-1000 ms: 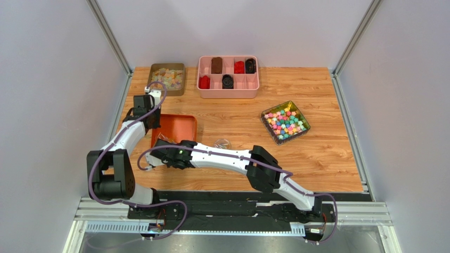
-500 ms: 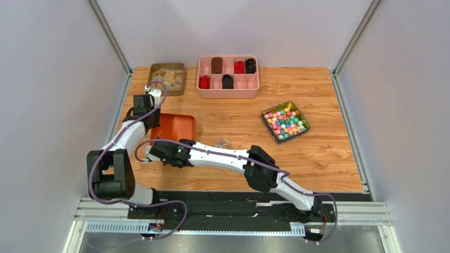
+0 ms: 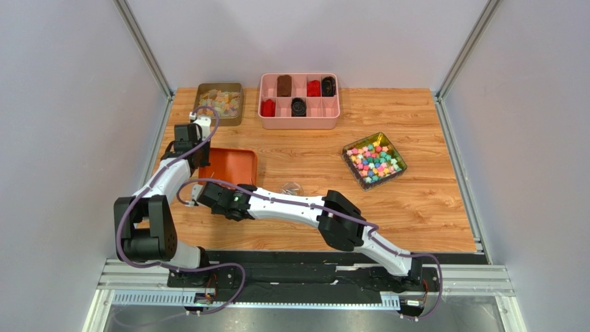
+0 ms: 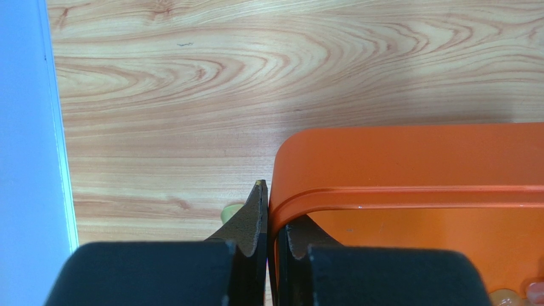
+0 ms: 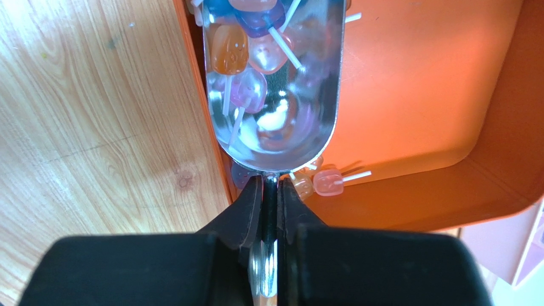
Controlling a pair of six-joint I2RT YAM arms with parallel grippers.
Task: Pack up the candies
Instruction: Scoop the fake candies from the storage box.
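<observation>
The candies (image 5: 246, 86) are small translucent pink, blue, purple and orange sweets with thin white sticks. Several lie in a shiny metal scoop (image 5: 274, 127). A few more candies (image 5: 329, 180) lie on the floor of the orange tray (image 5: 415, 76) just under the scoop's rear. My right gripper (image 5: 271, 191) is shut on the scoop's handle, over the tray's near right corner (image 3: 208, 181). My left gripper (image 4: 271, 213) is shut on the orange tray's rim (image 4: 408, 191), one finger outside the wall and one inside. In the top view it (image 3: 199, 160) is at the tray's left side.
A pink divided box (image 3: 298, 123) with red and dark pieces stands at the back. A tin of pale pastel pieces (image 3: 219, 102) is back left. A square tin of bright blocky candies (image 3: 374, 160) is at the right. A small clear object (image 3: 293, 187) lies mid-table. The side wall is close on the left.
My right gripper with the scoop has come down a little and turned. The tray's near edge has hardly moved. The left gripper keeps its hold.
</observation>
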